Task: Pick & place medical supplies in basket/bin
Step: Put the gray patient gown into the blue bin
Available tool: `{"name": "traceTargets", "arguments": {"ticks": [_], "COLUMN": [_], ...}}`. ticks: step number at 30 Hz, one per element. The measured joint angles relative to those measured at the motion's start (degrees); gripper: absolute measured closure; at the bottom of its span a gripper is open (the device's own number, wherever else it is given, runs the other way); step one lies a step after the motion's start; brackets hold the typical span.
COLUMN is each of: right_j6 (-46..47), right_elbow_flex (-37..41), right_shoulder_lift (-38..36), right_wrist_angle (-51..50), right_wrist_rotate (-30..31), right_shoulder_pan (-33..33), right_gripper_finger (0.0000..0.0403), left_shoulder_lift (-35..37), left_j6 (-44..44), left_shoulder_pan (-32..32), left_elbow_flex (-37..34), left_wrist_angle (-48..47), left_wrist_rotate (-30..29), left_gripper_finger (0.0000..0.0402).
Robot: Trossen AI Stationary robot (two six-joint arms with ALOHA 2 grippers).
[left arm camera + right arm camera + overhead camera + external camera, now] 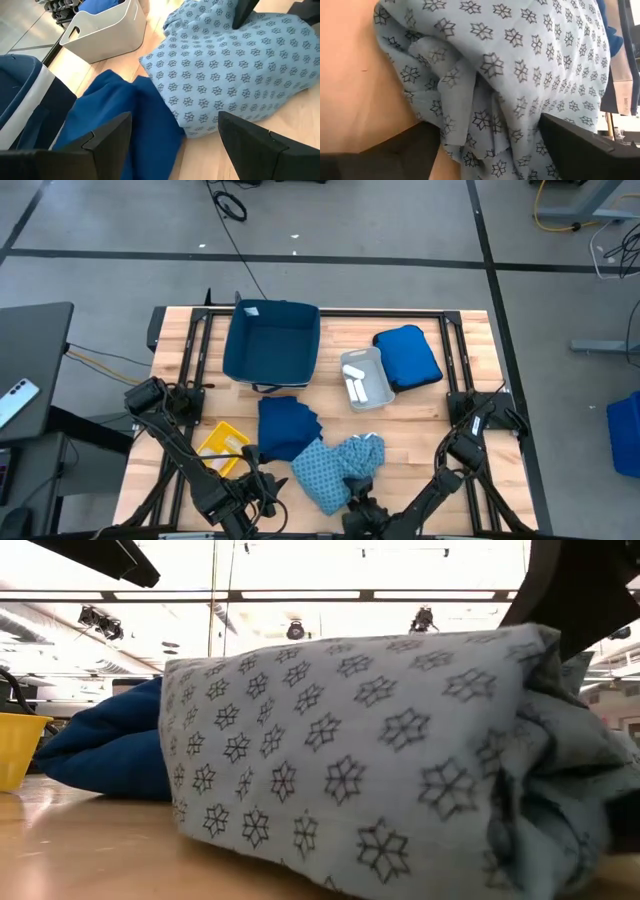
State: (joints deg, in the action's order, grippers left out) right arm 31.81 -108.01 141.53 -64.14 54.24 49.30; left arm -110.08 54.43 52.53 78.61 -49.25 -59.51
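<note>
Bunching between the right gripper's (pixel 490 150) fingers, the patterned garment (pixel 520 75).

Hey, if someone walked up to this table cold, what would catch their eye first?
Probably the light blue star-patterned garment crumpled at the table's near edge, with the right gripper down on it, jaws straddling a fold. Beside it lies the dark navy garment, and behind that the big empty navy bin stands out. The left gripper waits open near both cloths.
</note>
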Motion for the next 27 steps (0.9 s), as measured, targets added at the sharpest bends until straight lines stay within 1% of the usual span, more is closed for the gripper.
{"name": "traceTargets", "arguments": {"ticks": [3, 5, 7, 10, 11, 14, 19, 21, 27], "right_j6": [-0.2, -0.5, -0.7, -0.6, -0.6, 2.8, 6.6, 8.8, 12.9], "right_elbow_flex": [0.0, 0.0, 0.0, 0.0, 0.0, 0.1, 0.1, -0.2, -4.5], "right_shoulder_lift": [0.0, 0.0, 0.0, 0.0, 0.0, 0.0, 0.1, 0.1, -2.4], "right_wrist_angle": [0.1, 0.3, 0.4, 0.4, 0.4, -0.2, -1.4, -2.2, -8.6], "right_wrist_rotate": [-0.1, -0.8, -1.7, -2.3, -2.2, -0.1, 7.2, 8.4, 13.9], "right_shoulder_pan": [-0.7, -1.3, -1.7, -1.8, -1.8, -1.2, 1.2, 1.9, 3.4], "right_gripper_finger": [0.0125, 0.0177, 0.0241, 0.0353, 0.0362, 0.0362, 0.0362, 0.0362, 0.0362], "left_shoulder_lift": [0.0, 0.0, 0.0, 0.0, 0.0, 0.0, 0.0, 0.0, 0.0], "left_j6": [0.0, 0.0, 0.0, 0.0, 0.0, 0.0, 0.0, 0.0, 0.0], "left_shoulder_pan": [0.0, 0.0, 0.0, 0.0, 0.0, 0.0, 0.1, 0.1, 0.1], "left_elbow_flex": [0.0, 0.0, 0.0, 0.0, 0.0, 0.0, 0.0, 0.0, 0.0], "left_wrist_angle": [0.0, 0.0, 0.0, 0.0, 0.0, 0.0, 0.0, 0.0, 0.1], "left_wrist_rotate": [0.0, 0.0, 0.0, 0.0, 0.0, 0.0, 0.0, 0.0, 0.0], "left_gripper_finger": [0.0104, 0.0104, 0.0104, 0.0104, 0.0104, 0.0104, 0.0104, 0.0104, 0.0104]}}
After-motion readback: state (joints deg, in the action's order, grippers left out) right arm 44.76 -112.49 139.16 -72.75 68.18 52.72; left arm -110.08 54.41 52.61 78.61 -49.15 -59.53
